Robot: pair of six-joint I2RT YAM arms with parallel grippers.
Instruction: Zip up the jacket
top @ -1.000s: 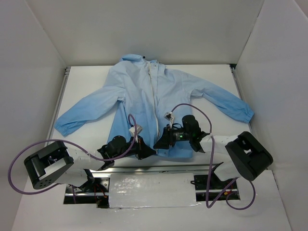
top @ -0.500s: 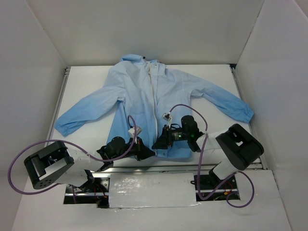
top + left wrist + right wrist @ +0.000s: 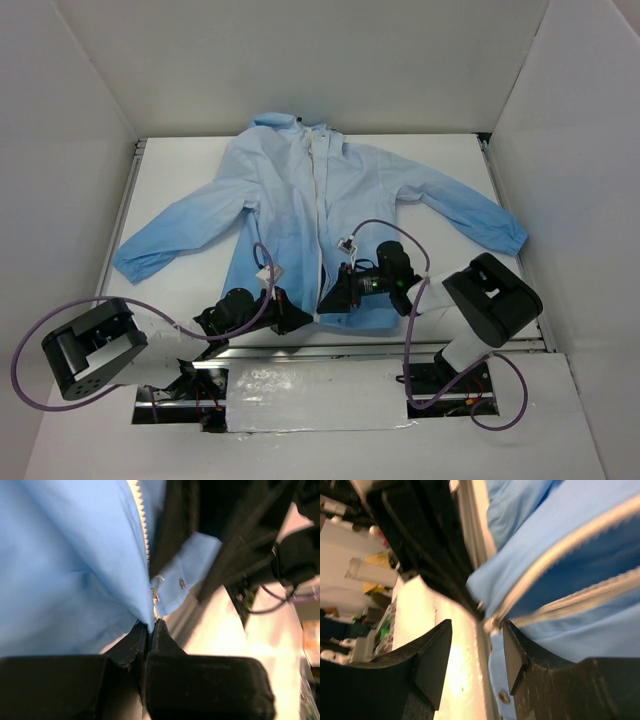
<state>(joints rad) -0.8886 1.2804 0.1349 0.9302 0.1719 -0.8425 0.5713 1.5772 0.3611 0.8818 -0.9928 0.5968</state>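
The light-blue jacket (image 3: 300,200) lies flat on the table, collar at the far side, its whitish zipper strip (image 3: 322,215) running down the front centre. My left gripper (image 3: 300,318) is at the bottom hem, shut on the hem corner of the jacket's left panel (image 3: 90,565) just below the zipper teeth (image 3: 144,525). My right gripper (image 3: 328,300) is right beside it at the zipper's bottom end. In the right wrist view it (image 3: 476,647) is open, with the zipper's metal end (image 3: 490,624) between the tips. A snap tab (image 3: 182,582) hangs there.
White walls box in the table on three sides. The table's near edge with a metal rail (image 3: 400,350) runs just below the hem. Purple cables (image 3: 400,225) loop over both arms. The sleeves (image 3: 170,235) spread out left and right.
The left gripper has shifted slightly left and toward the near edge with the hem in it. The right forearm has swung in closer to its gripper, which stays at the zipper's bottom.
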